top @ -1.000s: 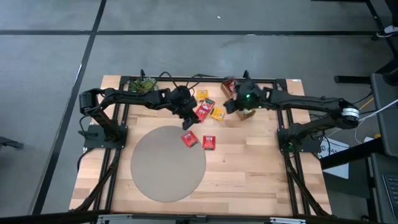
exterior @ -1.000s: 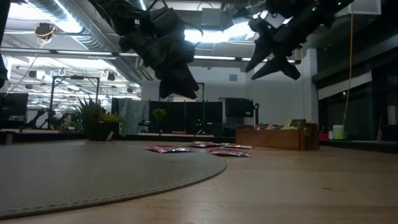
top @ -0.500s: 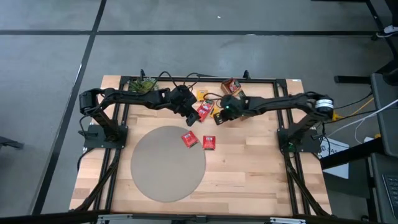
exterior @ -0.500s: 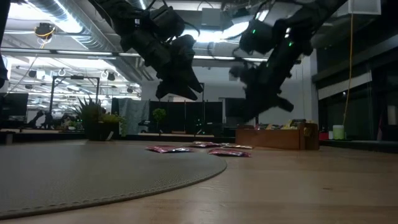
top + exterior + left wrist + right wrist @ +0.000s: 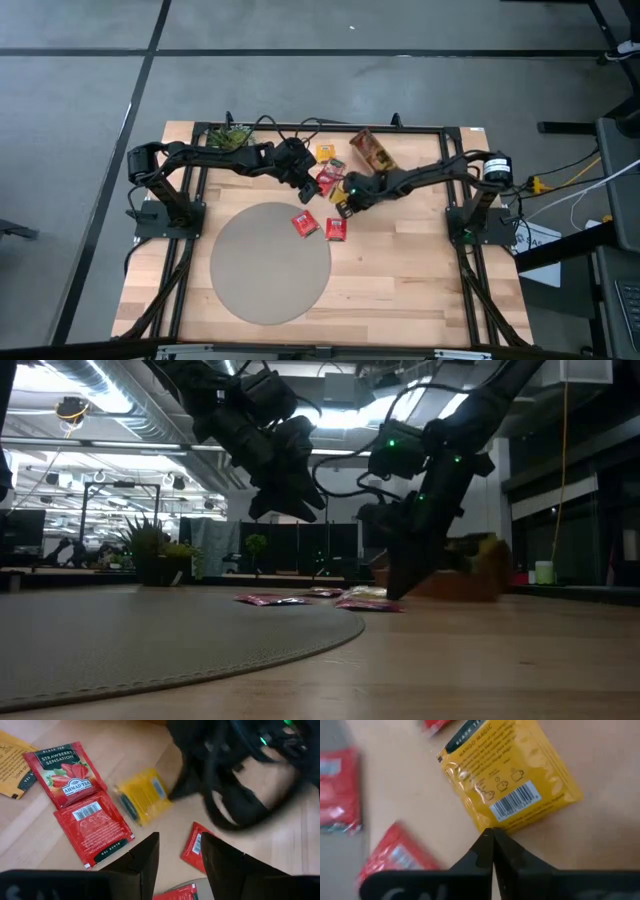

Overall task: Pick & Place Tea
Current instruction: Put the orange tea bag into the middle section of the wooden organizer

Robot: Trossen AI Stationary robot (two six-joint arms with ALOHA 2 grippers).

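The right gripper is seen with its two fingers pressed together, tip against tip, at the near edge of a yellow tea sachet lying flat on the wooden table; whether the edge of the packet is pinched between them cannot be told. In the high view the same gripper is lowered over that yellow sachet at the middle of the table's far half, the right arm being stretched in from its base at the right. The left gripper is held above the table with its fingers parted and nothing between them, over two red sachets lying side by side and touching, one face up and one showing a barcode. In the high view this gripper hangs just beside the right one, the red pair lying between them. Two more red sachets are found near the far edge of a round grey mat, one on the mat and one just off it. A yellow-orange sachet lies farther back, near a long brown wooden tray in which a few packets are held. A small green potted plant is placed at the far left corner.
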